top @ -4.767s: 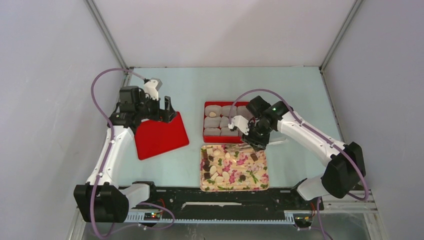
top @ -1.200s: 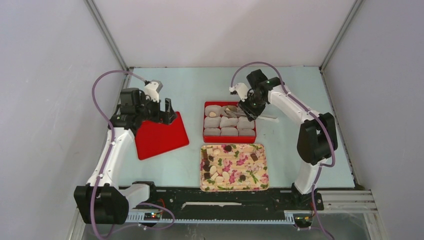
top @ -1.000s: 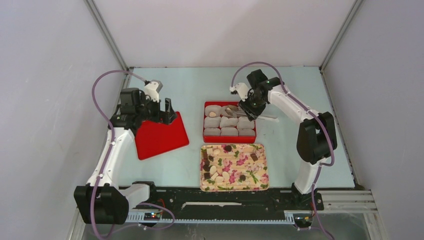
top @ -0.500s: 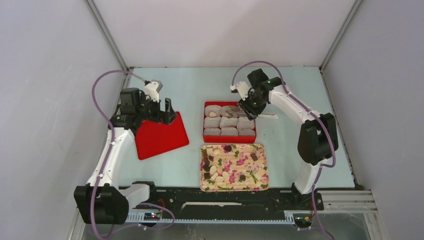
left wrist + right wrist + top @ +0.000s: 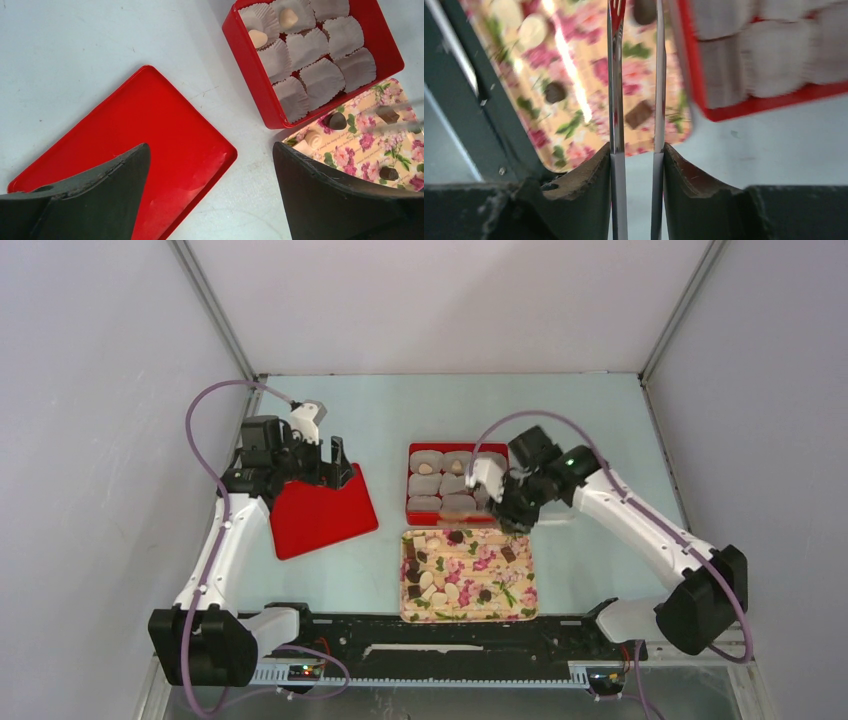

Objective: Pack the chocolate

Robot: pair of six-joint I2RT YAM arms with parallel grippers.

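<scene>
Item: right gripper (image 5: 637, 149) pinching tongs (image 5: 615, 75), chocolate (image 5: 639, 114) on tray (image 5: 589, 70) just ahead of it; I'd lower tips astride one piece, squeeze gently; left gripper (image 5: 210, 147) spread, idle.

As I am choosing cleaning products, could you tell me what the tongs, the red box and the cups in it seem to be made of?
Tongs: probably polished steel, mirror-bright with reflections.
Red box: glossy, painted tin or plastic; unclear which.
Cups: thin white paper, matte, finely pleated walls.
</scene>
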